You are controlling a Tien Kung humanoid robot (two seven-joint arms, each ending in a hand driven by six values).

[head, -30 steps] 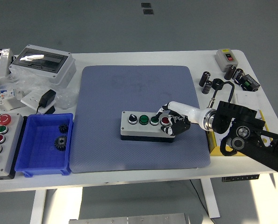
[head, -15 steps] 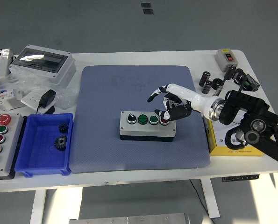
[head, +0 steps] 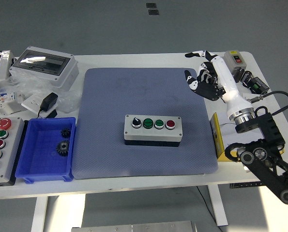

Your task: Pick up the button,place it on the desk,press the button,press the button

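A grey button box (head: 153, 129) with a black knob, two green buttons and one red button lies flat on the blue-grey mat (head: 134, 92), near its middle. My right hand (head: 202, 77) is raised over the mat's far right corner, well away from the box, with only its index finger and thumb out, and empty. My left arm is out of view.
A blue bin (head: 44, 150) with two gears sits left of the mat. A grey control box (head: 1, 150) with coloured buttons lies at the left edge. An enclosure with a clear lid (head: 44, 65) stands at the back left. Capacitors (head: 248, 79), a small switch box (head: 233, 58) and a yellow box (head: 220, 142) are at the right.
My right hand has lifted off the red button and swung back and to the right. The button box stays flat on the mat.
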